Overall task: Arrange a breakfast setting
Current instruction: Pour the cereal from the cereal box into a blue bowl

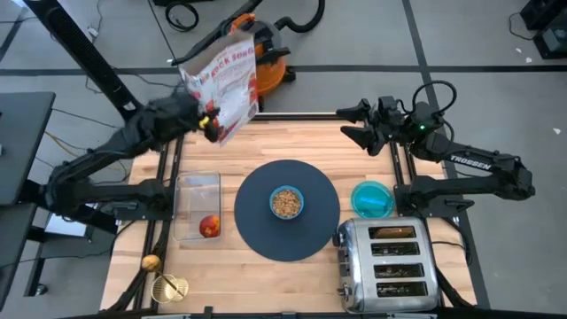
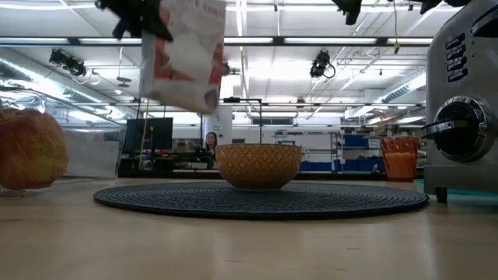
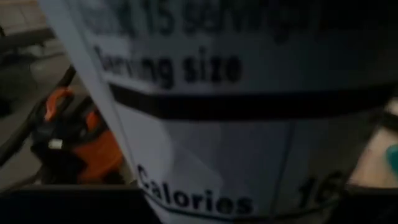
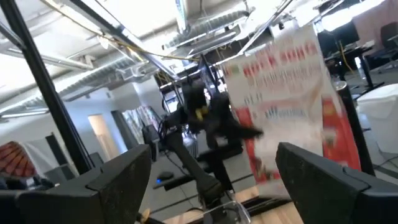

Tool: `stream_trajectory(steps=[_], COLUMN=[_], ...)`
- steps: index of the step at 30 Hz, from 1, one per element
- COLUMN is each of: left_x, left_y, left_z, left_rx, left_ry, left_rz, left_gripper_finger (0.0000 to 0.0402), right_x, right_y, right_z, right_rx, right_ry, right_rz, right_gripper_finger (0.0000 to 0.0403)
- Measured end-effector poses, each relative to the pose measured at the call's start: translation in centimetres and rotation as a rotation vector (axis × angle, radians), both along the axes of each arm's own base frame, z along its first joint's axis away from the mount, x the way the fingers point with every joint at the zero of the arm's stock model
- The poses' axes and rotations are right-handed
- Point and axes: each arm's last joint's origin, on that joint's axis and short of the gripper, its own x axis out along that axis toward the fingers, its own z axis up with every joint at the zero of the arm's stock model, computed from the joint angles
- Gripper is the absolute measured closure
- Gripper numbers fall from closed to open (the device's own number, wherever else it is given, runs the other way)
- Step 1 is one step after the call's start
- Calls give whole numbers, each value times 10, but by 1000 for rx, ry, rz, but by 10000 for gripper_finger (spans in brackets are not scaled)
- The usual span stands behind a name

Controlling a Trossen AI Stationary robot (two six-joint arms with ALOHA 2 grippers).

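Note:
My left gripper (image 1: 207,121) is shut on a white-and-red cereal bag (image 1: 228,81), raised above the table's far left edge; the bag also shows in the low view (image 2: 183,54) and fills the left wrist view (image 3: 236,124). A light-blue bowl (image 1: 286,202) holding cereal stands on the dark slate-blue round mat (image 1: 257,221). The teal dish (image 1: 372,199) sits right of the mat. The red apple (image 1: 209,226) lies in a clear box (image 1: 197,190). My right gripper (image 1: 351,124) is open and empty, raised over the far right of the table. My left gripper holds the bag at one edge (image 1: 215,127), coming at it from the table's left side. The bag is lifted clear of the table and tilted, and in the low view it hangs below the gripper. The bag itself hides the fingers in the left wrist view.
A silver toaster (image 1: 387,263) stands at the near right corner. A gold ribbed thing (image 1: 168,288) and a small gold piece (image 1: 151,262) lie at the near left corner. An orange vacuum cleaner (image 1: 270,66) stands on the floor beyond the far edge.

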Motion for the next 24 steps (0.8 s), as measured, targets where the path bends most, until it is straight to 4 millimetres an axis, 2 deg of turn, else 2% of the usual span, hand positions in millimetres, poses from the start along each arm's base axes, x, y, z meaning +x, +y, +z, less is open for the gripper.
stream_trajectory(steps=[5,11,19,24], left_x=[-7,-17,-23,-23], left_y=[2,2,1,1], left_z=[-67,-121,-152,-151], left_rx=[-58,-37,-34,-52], left_ry=[107,193,159,142], left_rz=[93,267,386,395], left_gripper_finger=[286,286,285,275], right_x=[1,1,2,3], right_y=[1,0,-1,-1], right_z=[0,-1,-2,-6], right_rx=[10,43,92,111], right_ry=[-3,-1,-4,41], right_rz=[-19,-54,-76,-81], right_gripper_finger=[55,55,55,55])
